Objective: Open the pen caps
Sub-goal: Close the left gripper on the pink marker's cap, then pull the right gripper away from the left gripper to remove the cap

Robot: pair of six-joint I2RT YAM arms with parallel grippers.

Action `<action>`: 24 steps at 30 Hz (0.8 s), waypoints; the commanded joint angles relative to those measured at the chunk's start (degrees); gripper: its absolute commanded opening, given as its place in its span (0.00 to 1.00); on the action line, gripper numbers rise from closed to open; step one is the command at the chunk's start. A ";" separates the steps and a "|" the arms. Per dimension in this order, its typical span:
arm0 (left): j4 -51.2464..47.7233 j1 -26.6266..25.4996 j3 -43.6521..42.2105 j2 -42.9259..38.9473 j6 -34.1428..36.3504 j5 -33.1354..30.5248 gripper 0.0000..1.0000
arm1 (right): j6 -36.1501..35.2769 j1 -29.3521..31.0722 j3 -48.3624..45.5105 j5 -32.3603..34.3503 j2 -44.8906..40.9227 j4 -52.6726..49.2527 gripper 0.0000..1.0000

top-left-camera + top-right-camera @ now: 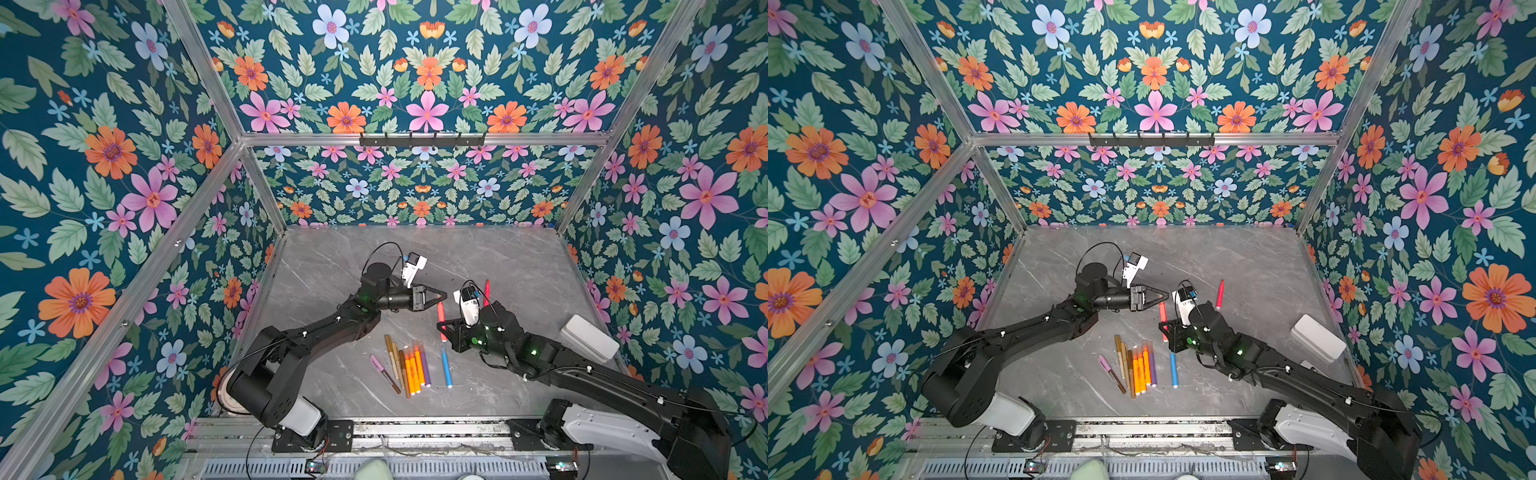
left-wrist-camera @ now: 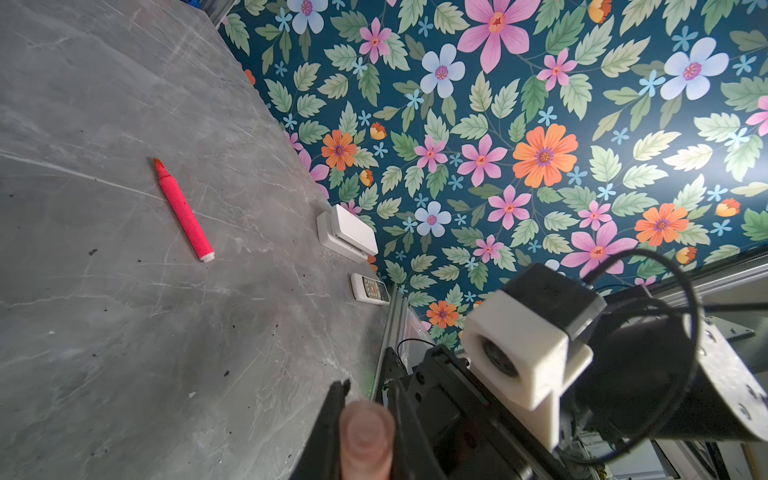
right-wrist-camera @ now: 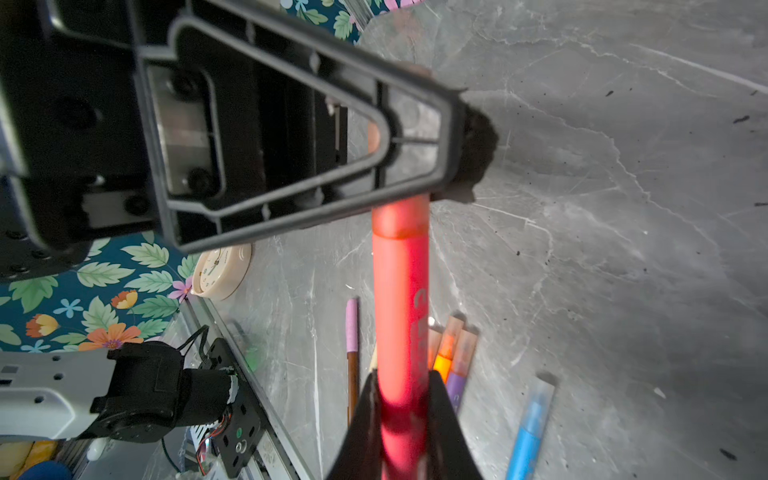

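Item: red pen (image 1: 441, 312), centre of a top view, barrel clamped in right claw (image 1: 442, 329), cap (image 3: 400, 217) pinched in left claw (image 1: 441, 296). Handling: pull the claws straight apart along the pen's axis, without bending. Obscured: cap's far end behind left claw; whether the seam has parted is unclear.

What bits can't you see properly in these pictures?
Right wrist view: the end of the pen cap is hidden behind the left gripper's finger.
Right wrist view: the print on the red pen is blurred.
Right wrist view: the clock is partly covered by that finger.
Left wrist view: the remote's buttons are too small to read.
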 commanded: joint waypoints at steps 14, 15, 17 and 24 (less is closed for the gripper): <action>13.84 1.97 0.61 -2.46 -3.44 -14.41 0.00 | 1.95 2.92 0.98 -5.36 6.43 -10.64 0.00; 13.83 2.22 0.47 -2.77 -3.39 -15.34 0.00 | 1.93 2.87 0.89 -5.76 6.67 -10.26 0.00; 14.33 2.84 -0.05 -3.33 -3.53 -16.68 0.00 | 1.93 2.92 0.83 -6.43 7.22 -9.83 0.00; 13.46 4.87 0.59 -4.46 -3.07 -17.60 0.00 | 1.94 2.97 0.49 -7.67 8.39 -9.17 0.00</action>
